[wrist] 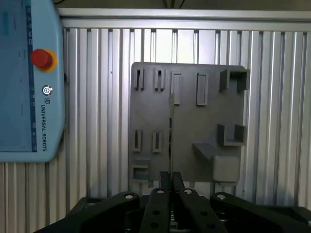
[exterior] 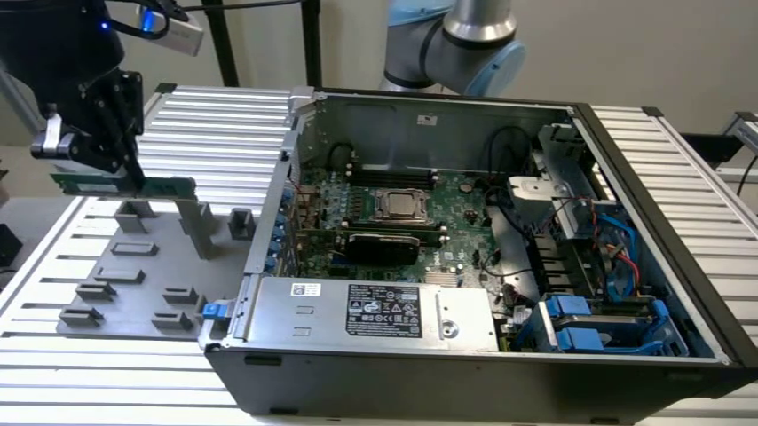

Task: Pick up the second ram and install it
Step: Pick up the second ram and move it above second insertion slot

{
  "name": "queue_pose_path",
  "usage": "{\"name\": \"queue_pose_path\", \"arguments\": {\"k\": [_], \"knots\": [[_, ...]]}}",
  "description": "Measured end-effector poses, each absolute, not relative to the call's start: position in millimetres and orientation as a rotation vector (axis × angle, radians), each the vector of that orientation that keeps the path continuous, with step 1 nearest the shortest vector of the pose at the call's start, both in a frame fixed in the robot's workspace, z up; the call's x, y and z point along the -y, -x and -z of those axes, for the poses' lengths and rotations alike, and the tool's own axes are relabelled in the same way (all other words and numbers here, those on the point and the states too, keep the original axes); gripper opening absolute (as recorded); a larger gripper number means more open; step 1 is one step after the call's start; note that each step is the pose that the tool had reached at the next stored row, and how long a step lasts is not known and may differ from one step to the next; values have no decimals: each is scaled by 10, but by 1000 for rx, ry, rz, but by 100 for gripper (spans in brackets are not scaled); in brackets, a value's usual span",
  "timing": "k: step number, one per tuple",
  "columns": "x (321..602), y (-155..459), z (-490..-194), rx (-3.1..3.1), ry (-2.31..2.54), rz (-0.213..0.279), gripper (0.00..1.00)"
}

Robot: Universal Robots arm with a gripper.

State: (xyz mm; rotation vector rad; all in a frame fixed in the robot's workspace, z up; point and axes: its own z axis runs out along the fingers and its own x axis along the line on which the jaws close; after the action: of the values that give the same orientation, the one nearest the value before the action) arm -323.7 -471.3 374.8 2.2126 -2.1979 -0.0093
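In the exterior view the second ram [exterior: 172, 187], a thin green circuit-board stick, hangs level above the grey fixture plate [exterior: 130, 266] at that view's left. My black gripper [exterior: 122, 182] is shut on its middle from above, clear of the upright blocks below. In the wrist view the second ram [wrist: 170, 131] appears edge-on as a thin line running out from my gripper [wrist: 171, 182], with the fixture plate [wrist: 187, 121] beneath it. The open computer case [exterior: 474, 355] lies to the exterior view's right, its motherboard showing the square processor socket [exterior: 400, 206] and black slot rails [exterior: 385, 244].
Grey upright fixture blocks [exterior: 199, 226] stand under the stick. The case wall [exterior: 284, 204] rises between the fixture and the motherboard. A power supply [exterior: 367, 311], cables and blue drive bays [exterior: 604, 324] crowd the case. A teach pendant [wrist: 29, 77] lies beside the fixture on the ribbed table.
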Motion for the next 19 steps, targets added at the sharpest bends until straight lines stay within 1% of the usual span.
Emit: {"name": "queue_pose_path", "arguments": {"k": [19], "knots": [[4608, 2755, -3985, 2203, -2218, 20, 14]]}}
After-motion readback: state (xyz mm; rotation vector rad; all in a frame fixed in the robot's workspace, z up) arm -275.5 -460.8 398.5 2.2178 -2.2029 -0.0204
